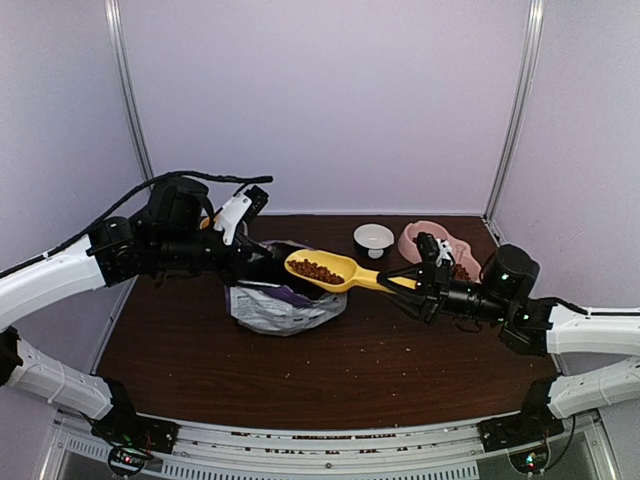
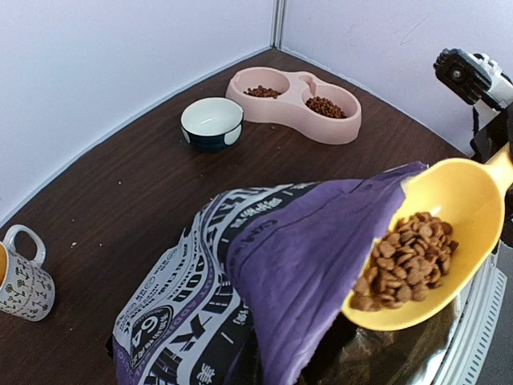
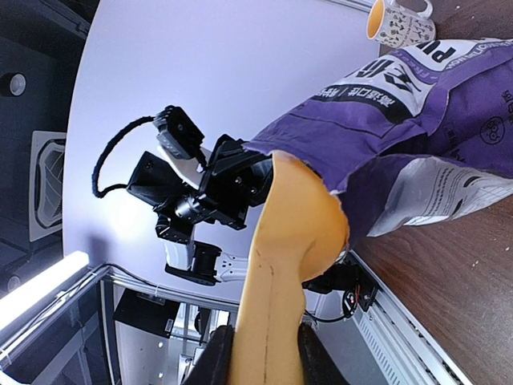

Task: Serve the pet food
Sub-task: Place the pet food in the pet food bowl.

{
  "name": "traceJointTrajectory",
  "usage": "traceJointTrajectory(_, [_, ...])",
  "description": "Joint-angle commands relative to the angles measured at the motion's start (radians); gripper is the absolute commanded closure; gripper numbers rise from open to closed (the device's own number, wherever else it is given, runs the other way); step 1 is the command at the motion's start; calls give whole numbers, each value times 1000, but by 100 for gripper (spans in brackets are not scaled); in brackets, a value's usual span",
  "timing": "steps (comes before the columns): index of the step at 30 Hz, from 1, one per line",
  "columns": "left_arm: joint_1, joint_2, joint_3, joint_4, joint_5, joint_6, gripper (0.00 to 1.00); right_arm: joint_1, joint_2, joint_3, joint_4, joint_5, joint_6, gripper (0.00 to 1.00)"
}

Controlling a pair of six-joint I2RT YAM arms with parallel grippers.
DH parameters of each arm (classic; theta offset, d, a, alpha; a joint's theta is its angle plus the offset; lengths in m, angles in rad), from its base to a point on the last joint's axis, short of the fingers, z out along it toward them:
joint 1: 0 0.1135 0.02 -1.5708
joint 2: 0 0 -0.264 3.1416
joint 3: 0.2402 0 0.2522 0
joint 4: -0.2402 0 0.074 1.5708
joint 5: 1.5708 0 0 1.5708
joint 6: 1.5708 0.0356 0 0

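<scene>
While the right gripper clamps the handle of the yellow plastic scoop, small brown kibble pellets fill its bowl at the mouth of the crumpled purple food bag. Left gripper is pinched tight on the bag's top edge. More kibble in pink double bowl, well apart.

One crumpled purple printed food bag, one yellow plastic scoop, one pink plastic double bowl with two wells, one small round white-lined dark bowl, one white patterned ceramic mug. Small brown kibble pellets: too many to count. Two white-and-black robot arms.
</scene>
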Motion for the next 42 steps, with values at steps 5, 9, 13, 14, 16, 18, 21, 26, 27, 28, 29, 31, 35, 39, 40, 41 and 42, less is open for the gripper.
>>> traceJointTrajectory(5, [22,-13,28,93,18,-2,100,-8,-131,-19,-6,1,14,100])
traceJointTrajectory(9, [23,-16,27,96,18,-2,100,-32,-194,-55,41,63,34,100])
traceJointTrajectory(13, [23,-14,27,95,21,-2,100,-83,-241,-132,142,137,86,100])
traceJointTrajectory(14, [23,-14,27,94,22,-2,100,-101,-253,-152,164,151,95,100])
traceJointTrajectory(16, [23,-17,27,95,22,-2,100,-147,-272,-184,182,167,101,100])
traceJointTrajectory(18, [23,-18,27,94,24,-2,100,-197,-293,-211,178,167,104,100])
traceJointTrajectory(21, [23,-22,27,95,24,-2,100,-287,-325,-243,155,147,104,100])
traceJointTrajectory(26, [23,-26,28,94,24,0,100,-472,-381,-289,70,106,75,100])
traceJointTrajectory(27, [23,-26,27,93,24,-1,100,-512,-389,-302,62,98,70,100])
traceJointTrajectory(28, [23,-26,28,93,25,0,100,-553,-393,-315,60,87,66,100])
traceJointTrajectory(29, [23,-26,28,93,25,0,100,-594,-394,-326,58,78,62,100])
traceJointTrajectory(31, [23,-26,27,93,26,1,100,-668,-388,-344,55,56,45,100])
traceJointTrajectory(35, [23,-26,28,93,32,0,100,-777,-356,-339,0,36,-31,100])
traceJointTrajectory(39, [23,-26,28,93,32,1,100,-837,-320,-318,-79,46,-117,100])
traceJointTrajectory(40, [23,-26,28,93,32,2,100,-844,-315,-309,-109,54,-142,100])
traceJointTrajectory(41, [23,-26,29,93,30,2,100,-849,-313,-300,-138,65,-168,100])
traceJointTrajectory(42, [22,-26,28,94,30,2,100,-853,-310,-291,-168,73,-189,100])
